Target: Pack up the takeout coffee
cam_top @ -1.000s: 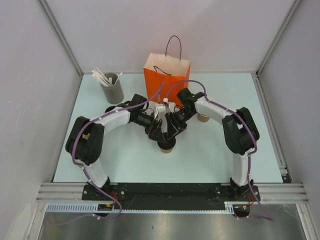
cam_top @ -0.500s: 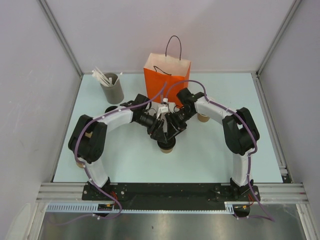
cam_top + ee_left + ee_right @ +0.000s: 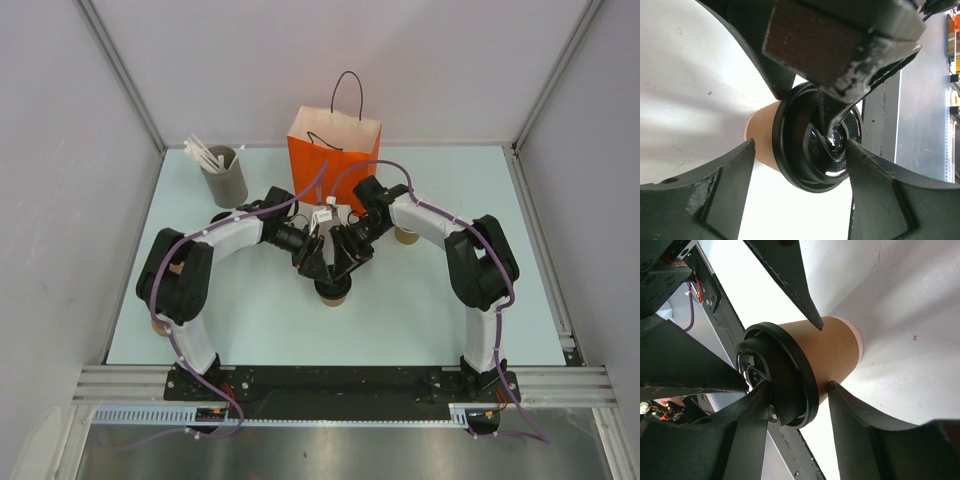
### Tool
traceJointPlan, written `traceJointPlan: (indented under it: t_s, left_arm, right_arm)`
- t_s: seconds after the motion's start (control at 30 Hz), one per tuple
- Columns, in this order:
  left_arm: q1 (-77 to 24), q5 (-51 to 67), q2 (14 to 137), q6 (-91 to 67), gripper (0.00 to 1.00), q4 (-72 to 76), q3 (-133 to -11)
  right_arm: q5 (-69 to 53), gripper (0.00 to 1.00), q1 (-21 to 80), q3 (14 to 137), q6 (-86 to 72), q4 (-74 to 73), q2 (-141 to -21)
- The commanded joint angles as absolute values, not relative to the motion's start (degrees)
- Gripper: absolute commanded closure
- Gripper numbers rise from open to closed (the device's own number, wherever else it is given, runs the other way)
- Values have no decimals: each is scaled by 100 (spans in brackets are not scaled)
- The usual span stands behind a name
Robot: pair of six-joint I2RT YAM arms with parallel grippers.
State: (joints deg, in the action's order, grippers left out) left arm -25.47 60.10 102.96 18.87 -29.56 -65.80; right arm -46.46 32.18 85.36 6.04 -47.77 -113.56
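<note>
Both arms crowd over the cup (image 3: 835, 345), which stands upright on the table (image 3: 250, 320) on the near side of the bag (image 3: 335, 150), not touching it. R gripper (image 3: 824, 356) has the lid's edge betw its fingers, one on the lid's top, the other outside by the wall. L gripper (image 3: 312, 262): jaws spread wide at the lid end, gripping nothing I can make out. A thin dark tip rests on the lid's centre, can't tell whose.

Risks as I read it: the lid may not be fully seated, so a lift by the wall alone could pop it off. Too hard a pinch buckles the paper. The grippers are packed tight, so either one backing out could clip the other or drag the lid. Then the bag, light, upright, narrow mouth w/ a handle loop over it: a low carry or off-centre drop tips it.

Surface: pale, smooth top w/ a few small marks, prob slippery under the cup. Room: white walls on 3 sides, metal rails along the edges. A grey pot of white sticks (image 3: 224, 178) sits left of the bag, and a spare tan cup (image 3: 406, 236) shows near-right of it
</note>
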Motion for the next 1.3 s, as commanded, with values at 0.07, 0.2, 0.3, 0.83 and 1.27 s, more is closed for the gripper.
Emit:
traceJointPlan:
  t_s: [0.07, 0.2, 0.3, 0.83, 1.27]
  left_arm:
    - [-2540, 5836, 10397, 1811, 27, -2786, -6592]
    - [-2558, 5687, 10441, 1776, 34, -2760, -6583]
    - [-2584, 5564, 10468, 1758, 37, -2742, -6592]
    - [-2760, 5238, 10670, 1890, 48, -2927, -6680]
    - [-2839, 5133, 10740, 1986, 50, -3050, -6732]
  right_arm:
    - [-3375, 48, 3384, 8279, 1020, -4684, -11628]
    - [-3384, 48, 3384, 8279, 1028, -4667, -11593]
    - [-3401, 48, 3384, 8288, 1020, -4676, -11549]
    - [-3489, 28, 3279, 8560, 1063, -4808, -10881]
    - [-4719, 20, 2962, 8648, 1274, -4939, -10521]
